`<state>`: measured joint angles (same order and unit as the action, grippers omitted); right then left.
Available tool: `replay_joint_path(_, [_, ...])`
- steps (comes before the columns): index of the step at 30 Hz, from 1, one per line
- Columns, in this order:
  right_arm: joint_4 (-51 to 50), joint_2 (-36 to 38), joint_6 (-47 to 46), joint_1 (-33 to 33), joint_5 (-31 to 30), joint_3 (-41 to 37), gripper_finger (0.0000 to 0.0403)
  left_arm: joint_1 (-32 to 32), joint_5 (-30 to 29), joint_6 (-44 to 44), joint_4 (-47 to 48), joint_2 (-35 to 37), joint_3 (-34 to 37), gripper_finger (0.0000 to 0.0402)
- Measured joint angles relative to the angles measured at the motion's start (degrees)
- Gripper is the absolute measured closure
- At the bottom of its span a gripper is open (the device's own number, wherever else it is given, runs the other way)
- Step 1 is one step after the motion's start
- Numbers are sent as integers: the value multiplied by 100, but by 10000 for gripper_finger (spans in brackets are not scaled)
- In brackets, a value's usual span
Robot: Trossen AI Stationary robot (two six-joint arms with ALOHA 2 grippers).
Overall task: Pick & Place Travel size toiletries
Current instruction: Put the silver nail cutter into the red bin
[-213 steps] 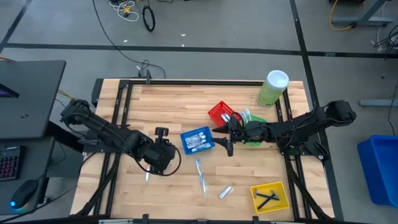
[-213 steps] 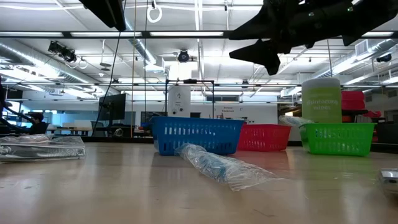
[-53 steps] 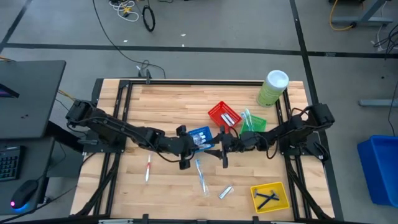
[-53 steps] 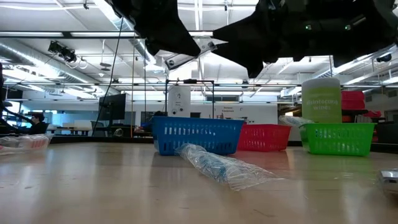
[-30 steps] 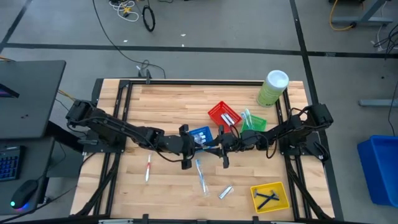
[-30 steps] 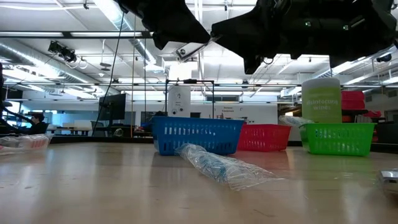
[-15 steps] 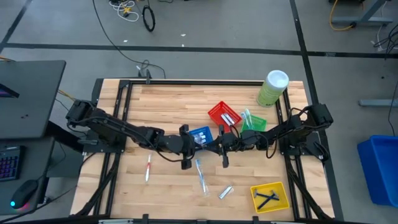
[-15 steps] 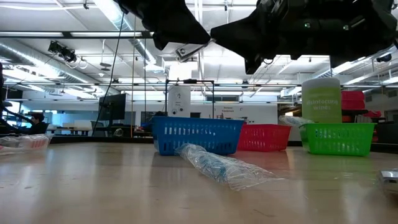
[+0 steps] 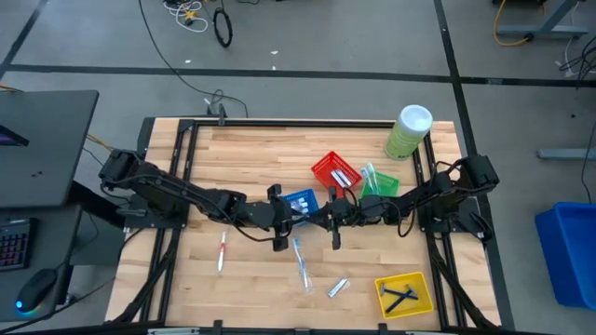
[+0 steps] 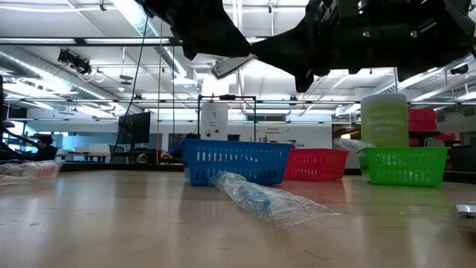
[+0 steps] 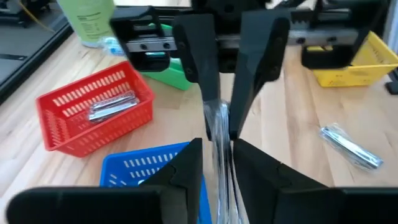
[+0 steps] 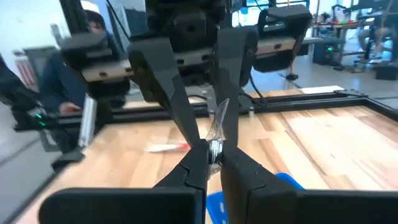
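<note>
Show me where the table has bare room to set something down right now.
Bare wood: the back-left stretch of the table, behind the left gripper and left of the red basket. Crowded: the centre, where both grippers meet by the blue basket, and the front, with toothbrushes, a wrapped tube and the yellow basket.

Only readable text: "disinfecting wipes" on the pale-green canister (image 10: 384,121) at the bench's far right corner; its smaller label print is illegible.
</note>
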<state>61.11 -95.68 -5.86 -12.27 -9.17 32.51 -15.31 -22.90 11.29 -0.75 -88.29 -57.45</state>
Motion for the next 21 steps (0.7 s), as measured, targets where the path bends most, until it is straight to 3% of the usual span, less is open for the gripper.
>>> replay_joint_path(9, [-1309, 495, 461, 0, -1409, -2, 374, 2, -853, 457, -13, 0, 0, 281])
replay_joint_path(13, [-2267, 1056, 760, 3, -2651, 0, 373, 2, -1319, 636, -9, 0, 0, 280])
replay_joint_path(18, [-3440, 1562, 684, 155, -4427, 0, 372, 2, -1356, 946, -2, 0, 0, 280])
replay_joint_path(21, [-4018, 1604, -24, 461, -4500, -2, 370, -2, -1356, 1094, -2, 0, 0, 280])
